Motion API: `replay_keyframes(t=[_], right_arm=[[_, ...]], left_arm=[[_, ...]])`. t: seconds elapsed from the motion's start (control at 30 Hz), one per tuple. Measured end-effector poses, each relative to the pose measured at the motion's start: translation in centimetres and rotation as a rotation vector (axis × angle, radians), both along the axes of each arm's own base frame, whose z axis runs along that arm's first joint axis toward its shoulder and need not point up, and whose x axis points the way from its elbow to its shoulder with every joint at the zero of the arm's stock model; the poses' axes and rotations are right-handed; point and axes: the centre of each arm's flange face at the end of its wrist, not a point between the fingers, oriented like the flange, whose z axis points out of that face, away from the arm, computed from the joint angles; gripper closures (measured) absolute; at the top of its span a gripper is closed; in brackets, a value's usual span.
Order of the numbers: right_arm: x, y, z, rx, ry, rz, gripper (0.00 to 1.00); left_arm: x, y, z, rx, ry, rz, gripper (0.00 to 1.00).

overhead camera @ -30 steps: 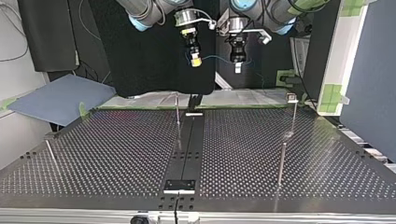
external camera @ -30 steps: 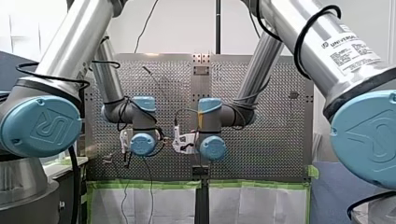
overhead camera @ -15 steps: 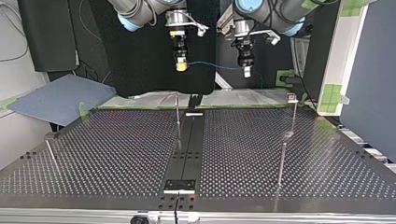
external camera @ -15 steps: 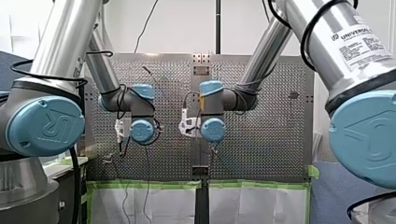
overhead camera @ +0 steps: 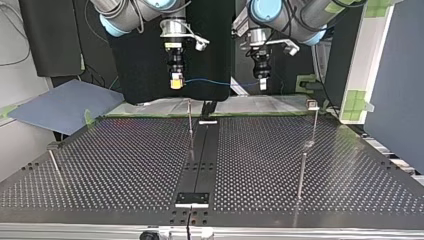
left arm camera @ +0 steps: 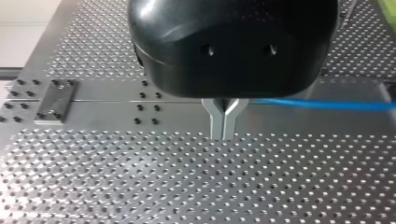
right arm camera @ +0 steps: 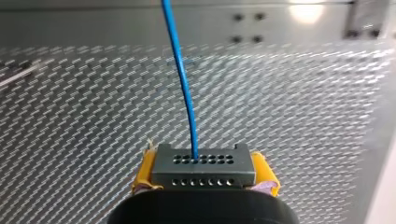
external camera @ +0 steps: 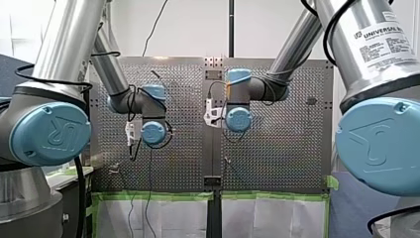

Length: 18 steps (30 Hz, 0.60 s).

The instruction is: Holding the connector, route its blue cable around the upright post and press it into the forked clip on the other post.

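**Span widens, hold unchanged**

My right gripper (right arm camera: 204, 173) stays clamped, its yellow pads (right arm camera: 144, 173) tight on either side of the grey connector (right arm camera: 204, 166). The blue cable (right arm camera: 180, 79) leaves the connector's face. In the top view this gripper has slid from the right of the upright post (overhead camera: 190, 116) to just left of it, high above the post's top. My left gripper (left arm camera: 223, 122) has its metal fingers (left arm camera: 217, 120) pinched together on the cable, well right of the post, and has risen and shifted a little sideways. The stretch of cable between the two is longer and straighter than half a second ago. The forked clip (overhead camera: 312, 104) stands farther right of the post, the cable not yet in it.
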Motion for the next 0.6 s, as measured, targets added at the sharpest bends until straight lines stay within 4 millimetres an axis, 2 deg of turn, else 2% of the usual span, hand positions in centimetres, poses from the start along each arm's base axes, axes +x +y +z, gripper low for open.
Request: replay_keyframes(t=[0.13, 0.37, 0.6], right_arm=[[0.8, -0.5, 1.9, -0.027, -0.014, 0.035, 1.00], [2.4, -1.2, 4.1, -0.044, -0.022, 0.094, 1.00], [3.9, -1.8, 6.0, -0.051, -0.020, 0.151, 1.00]], left_arm=[[0.5, -0.2, 1.4, -0.010, -0.015, 0.002, 1.00], [1.3, 0.0, 3.4, -0.036, -0.039, 0.028, 1.00], [2.7, 0.6, 7.3, -0.089, -0.089, 0.097, 1.00]])
